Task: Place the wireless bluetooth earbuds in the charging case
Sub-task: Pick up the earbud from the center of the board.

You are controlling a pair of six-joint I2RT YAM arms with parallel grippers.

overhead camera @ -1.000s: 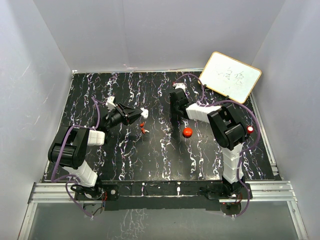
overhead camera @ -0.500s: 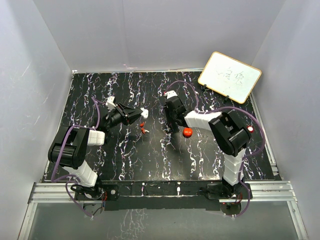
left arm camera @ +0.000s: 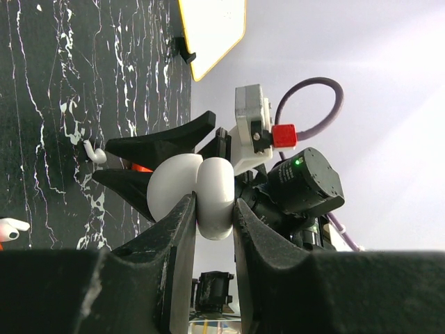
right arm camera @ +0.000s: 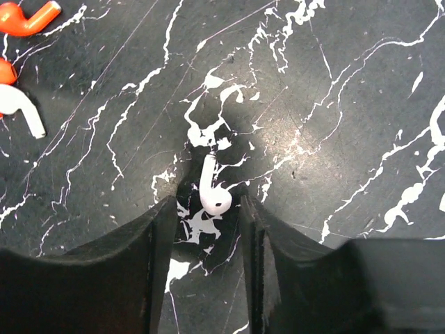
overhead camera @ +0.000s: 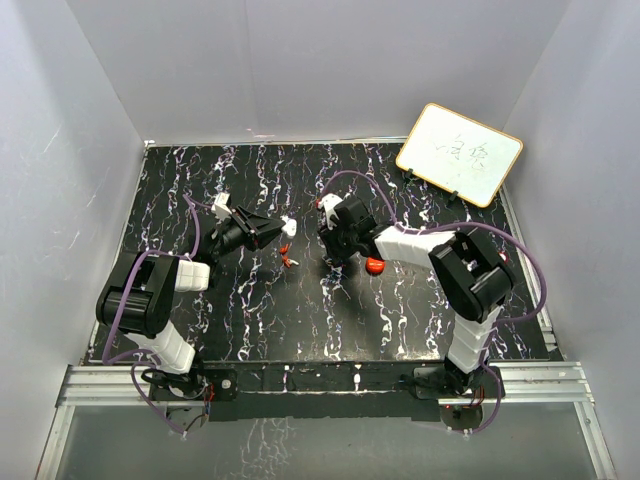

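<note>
Presently, the black marbled table reads as hard and glossy, veined white. A whiteboard leans at its far right corner.

Left gripper: jaws clamped on the white charging case, a smooth, rounded, two-lobed plastic shell (whether its lid stands open cannot be told).

Right gripper: jaws apart, straddling one white earbud that lies flat on the table, touching neither finger. A red earbud and a second white earbud lie toward the upper left of the right wrist view, well apart from it.

Judgement: the earbud is very light, rigid, glossy and probably slippery, so it may skid or flick out under a pinch. The best hold is across the bulbous head, not the thin stem.
</note>
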